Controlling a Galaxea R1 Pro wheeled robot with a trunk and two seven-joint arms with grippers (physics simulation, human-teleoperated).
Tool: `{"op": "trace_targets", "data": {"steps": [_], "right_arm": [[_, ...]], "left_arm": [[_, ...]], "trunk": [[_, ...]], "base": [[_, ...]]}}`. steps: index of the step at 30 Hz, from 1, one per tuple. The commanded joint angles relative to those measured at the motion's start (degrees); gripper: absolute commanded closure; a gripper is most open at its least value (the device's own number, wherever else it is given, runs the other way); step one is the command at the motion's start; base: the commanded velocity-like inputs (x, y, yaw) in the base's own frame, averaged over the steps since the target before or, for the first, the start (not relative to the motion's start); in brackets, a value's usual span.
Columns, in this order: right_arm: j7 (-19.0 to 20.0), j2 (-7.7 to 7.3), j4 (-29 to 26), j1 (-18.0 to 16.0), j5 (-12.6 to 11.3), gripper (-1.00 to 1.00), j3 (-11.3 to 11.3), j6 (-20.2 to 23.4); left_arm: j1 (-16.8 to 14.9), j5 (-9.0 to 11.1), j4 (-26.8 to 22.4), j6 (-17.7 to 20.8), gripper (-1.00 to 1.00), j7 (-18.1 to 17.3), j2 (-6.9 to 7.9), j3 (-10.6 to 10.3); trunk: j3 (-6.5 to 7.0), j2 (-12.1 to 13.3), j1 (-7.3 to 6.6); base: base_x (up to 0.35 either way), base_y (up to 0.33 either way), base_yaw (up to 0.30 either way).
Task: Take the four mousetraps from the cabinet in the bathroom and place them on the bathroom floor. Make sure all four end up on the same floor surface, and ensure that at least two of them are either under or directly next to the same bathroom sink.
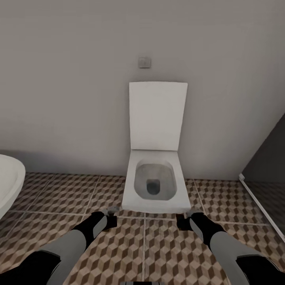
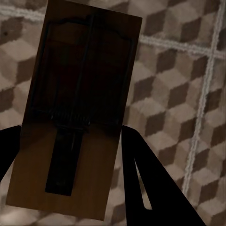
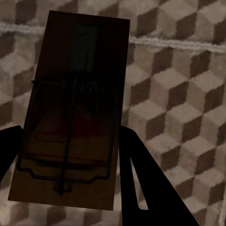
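Observation:
In the left wrist view my left gripper [image 2: 70,146] is shut on a brown wooden mousetrap [image 2: 80,70], with a dark finger on each long side of the board. My right gripper [image 3: 70,150] is likewise shut on a second mousetrap [image 3: 80,61]. Both traps hang flat above the cube-patterned bathroom floor [image 1: 158,253]. In the head view the left gripper [image 1: 109,217] and the right gripper [image 1: 187,220] are held low, just in front of the toilet. The cabinet is out of view and the bathroom sink is partly in view.
A white toilet [image 1: 155,186] with its lid up stands against the grey wall straight ahead. A white rounded sink rim [image 1: 8,182] juts in at the left. A dark glass panel on a white floor rail [image 1: 263,206] closes off the right.

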Motion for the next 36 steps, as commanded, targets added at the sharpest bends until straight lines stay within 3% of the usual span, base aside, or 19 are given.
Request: {"op": "trace_targets", "data": {"steps": [1, 11, 36], "right_arm": [[0.0, -0.06, -0.1, 0.0, -0.5, 1.00, 0.4, 0.4], [0.0, -1.24, -0.1, 0.0, -0.5, 1.00, 0.4, 0.3], [0.0, -1.59, -0.1, 0.0, -0.4, 1.00, 0.5, 0.3]], "left_arm": [[0.0, 0.4, -0.1, 0.3, 1.00, 0.4, 0.02, -0.4], [0.0, 0.4, -0.1, 0.2, 1.00, 0.4, 0.02, -0.4], [0.0, 0.4, -0.1, 0.2, 1.00, 0.5, 0.02, -0.4]], "trunk": [[-0.05, 0.0, 0.00], [-0.05, 0.0, 0.00], [-0.05, 0.0, 0.00]], "base": [[0.058, 0.000, 0.000], [0.015, 0.000, 0.000], [0.000, 0.000, -0.018]]}}
